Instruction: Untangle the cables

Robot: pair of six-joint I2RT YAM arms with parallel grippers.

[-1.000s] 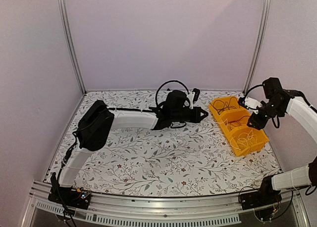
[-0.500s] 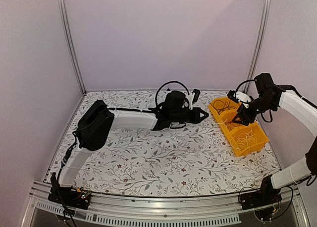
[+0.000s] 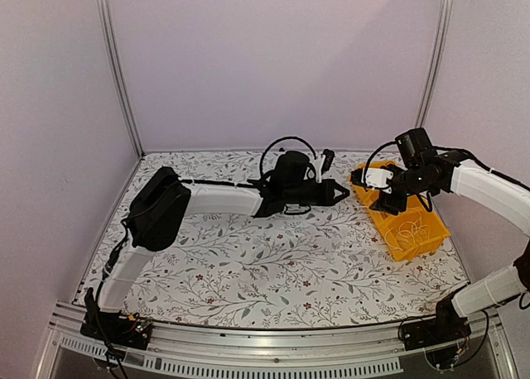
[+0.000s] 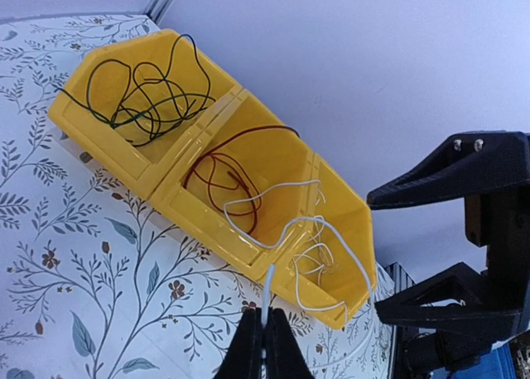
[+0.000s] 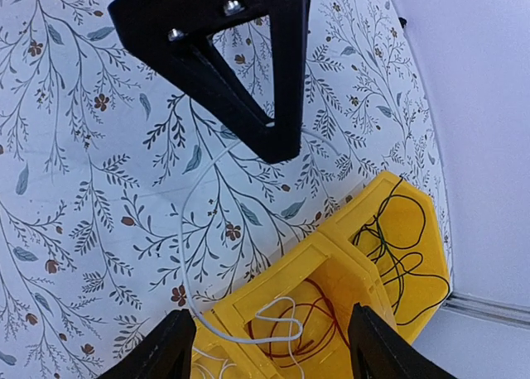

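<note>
A yellow bin (image 3: 424, 240) with three compartments stands at the right of the table. In the left wrist view it (image 4: 170, 184) holds a black cable (image 4: 149, 98), a red cable (image 4: 234, 180) and a white cable (image 4: 267, 292), one per compartment. My left gripper (image 4: 265, 346) (image 3: 335, 191) is shut on the white cable's end, just left of the bin. The white cable runs from it across the table into the bin (image 5: 183, 235). My right gripper (image 5: 272, 358) is open and empty above the bin's middle compartment (image 3: 387, 199).
The table has a floral cloth (image 3: 273, 263). A white back wall and metal frame posts (image 3: 431, 64) close the space. The bin (image 5: 364, 255) lies close to the right wall. The left gripper's black fingers (image 5: 248, 89) hang in front of the right wrist camera.
My right arm has swung left over the bin, from its far right side towards the left gripper. The left arm has not moved and keeps hold of the white cable.
</note>
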